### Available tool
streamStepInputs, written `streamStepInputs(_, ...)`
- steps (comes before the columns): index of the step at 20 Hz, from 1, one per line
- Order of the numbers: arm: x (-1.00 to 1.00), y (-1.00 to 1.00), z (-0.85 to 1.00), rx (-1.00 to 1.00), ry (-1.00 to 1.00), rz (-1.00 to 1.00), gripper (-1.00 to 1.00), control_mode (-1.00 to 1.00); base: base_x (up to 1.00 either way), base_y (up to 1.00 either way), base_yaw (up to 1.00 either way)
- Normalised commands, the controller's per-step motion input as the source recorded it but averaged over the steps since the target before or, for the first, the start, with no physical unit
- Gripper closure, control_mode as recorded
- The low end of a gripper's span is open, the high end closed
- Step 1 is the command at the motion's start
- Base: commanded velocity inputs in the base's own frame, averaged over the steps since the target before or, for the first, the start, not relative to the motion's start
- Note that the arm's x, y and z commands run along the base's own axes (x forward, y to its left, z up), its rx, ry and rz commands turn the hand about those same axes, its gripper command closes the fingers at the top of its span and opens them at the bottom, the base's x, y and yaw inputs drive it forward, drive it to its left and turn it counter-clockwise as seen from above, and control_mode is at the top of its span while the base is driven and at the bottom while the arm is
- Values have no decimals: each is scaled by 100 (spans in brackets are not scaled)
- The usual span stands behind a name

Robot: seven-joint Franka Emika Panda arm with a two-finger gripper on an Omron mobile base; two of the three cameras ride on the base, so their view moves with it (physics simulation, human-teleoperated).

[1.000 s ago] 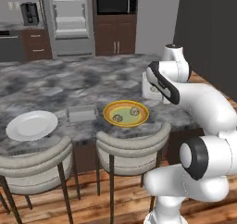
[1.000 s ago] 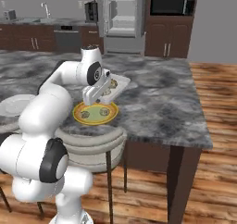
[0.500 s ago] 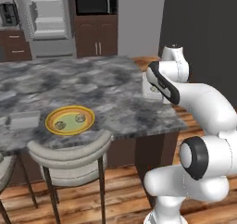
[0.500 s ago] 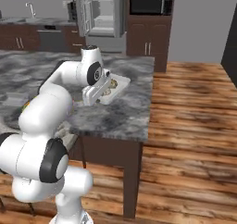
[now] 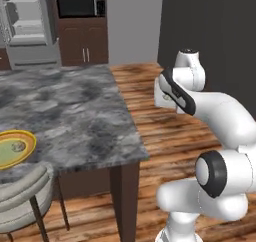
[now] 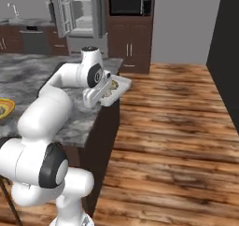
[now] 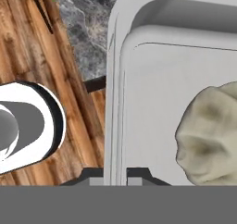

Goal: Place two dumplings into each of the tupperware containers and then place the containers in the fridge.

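My gripper (image 6: 102, 98) is shut on the rim of a tupperware container (image 6: 115, 88), which it holds level just past the counter's right end, above the wooden floor. Pale dumplings (image 6: 112, 85) lie inside it. In the hand view the container (image 7: 152, 98) is very close, with one beige dumpling (image 7: 208, 140) at its right side and my fingertips (image 7: 138, 173) clamped on its near wall. The fridge (image 6: 77, 10) stands open at the back of the kitchen, its pale shelves (image 5: 25, 26) showing in the left base view too.
The grey marble counter (image 5: 75, 116) ends beside my arm. A yellow plate (image 5: 15, 148) sits at its left, above a stool (image 5: 25, 191). A black microwave (image 6: 130, 3) is built into dark cabinets right of the fridge. Open wooden floor (image 6: 177, 127) lies to the right.
The whole scene has slid left in both base views, so the base has moved right along the counter. The white plate and the second stool have left the picture. The gripper still holds the container.
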Motion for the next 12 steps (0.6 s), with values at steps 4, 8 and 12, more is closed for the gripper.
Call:
streamStepInputs(4, 0, 0, 0, 0, 0, 0, 100, 100, 100, -100, 4)
streamStepInputs(8, 0, 0, 0, 0, 0, 0, 100, 100, 100, -100, 8)
streamStepInputs(12, 0, 0, 0, 0, 0, 0, 100, 100, 100, -100, 10)
